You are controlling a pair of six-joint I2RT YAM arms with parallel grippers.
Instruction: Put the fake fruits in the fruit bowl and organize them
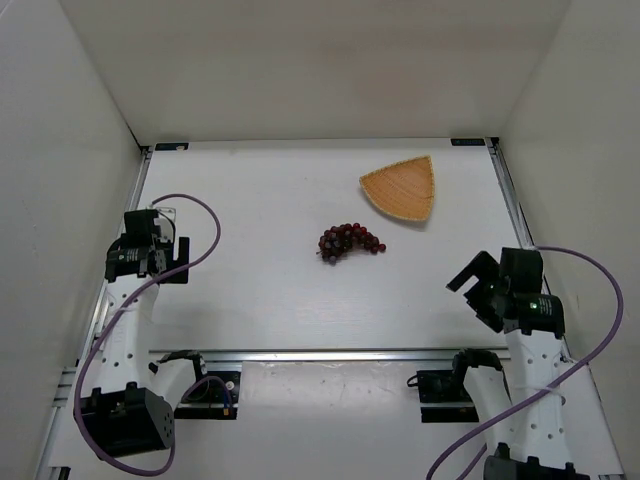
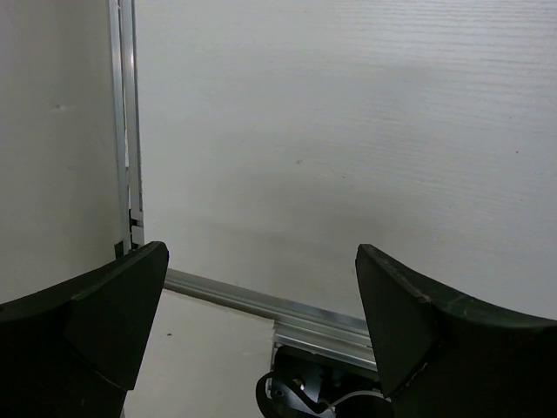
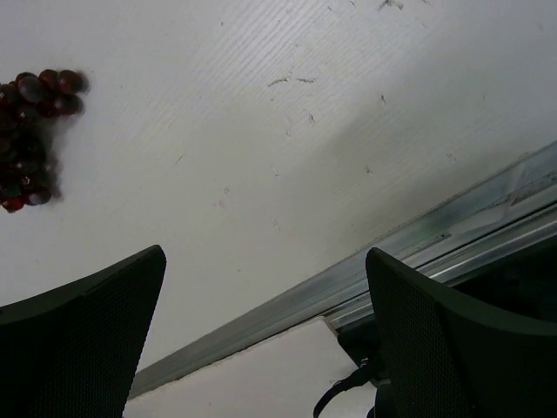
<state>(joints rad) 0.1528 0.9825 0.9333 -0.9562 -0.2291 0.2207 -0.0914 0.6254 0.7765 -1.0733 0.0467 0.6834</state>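
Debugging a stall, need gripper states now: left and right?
Left gripper: open, holding nothing.
Right gripper: open, holding nothing.

grapes (image 1: 349, 240) — glossy plastic | basket (image 1: 401, 189) — woven wicker | table (image 1: 260, 280) — matt white | rail (image 3: 365, 279) — brushed metal

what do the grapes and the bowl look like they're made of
The grapes are probably plastic: dark red-purple round berries with a glossy shine. The bowl looks like woven wicker, matte tan-orange with a paler rim, though the weave is barely visible from above.
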